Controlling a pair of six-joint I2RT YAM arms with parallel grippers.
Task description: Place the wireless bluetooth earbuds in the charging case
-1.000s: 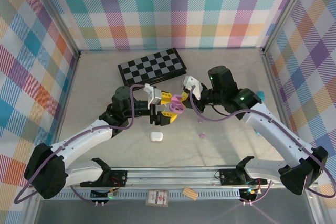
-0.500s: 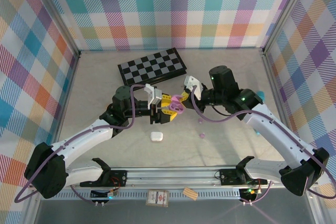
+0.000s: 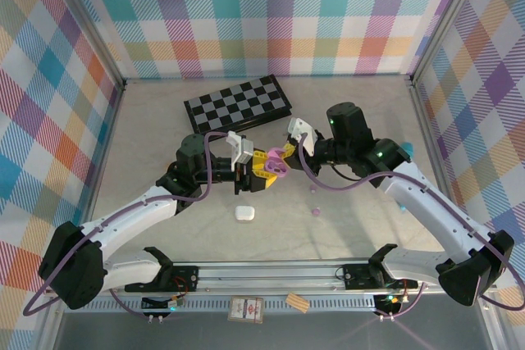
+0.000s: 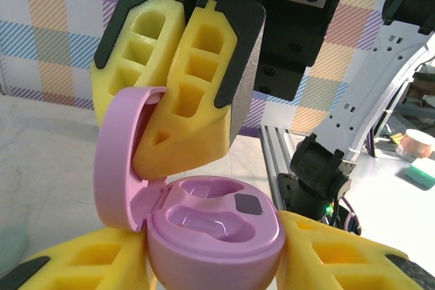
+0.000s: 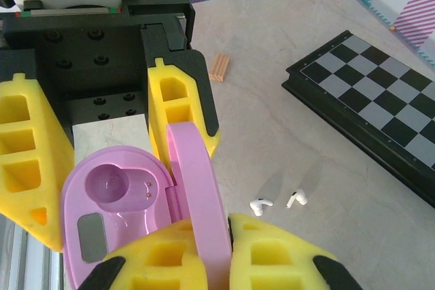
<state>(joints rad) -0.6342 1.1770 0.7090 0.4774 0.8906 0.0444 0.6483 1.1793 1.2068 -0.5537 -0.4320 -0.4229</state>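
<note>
Two claws share the lilac charging case [image 4: 217,230]: left gripper [image 4: 214,263] clenches its base, right gripper [image 5: 214,263] pinches its raised lid [image 5: 197,188]. My right wrist view finds white earbuds [image 5: 260,204] on the pale table [image 5: 272,45] near the chessboard [image 5: 380,106]; plaid walls [image 3: 262,14] surround.

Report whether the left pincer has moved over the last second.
Yes. The left pincer closed around the lilac rounded plastic charging case; its nearer finger shifted from the small white plastic case toward the black-and-grey chessboard.
</note>
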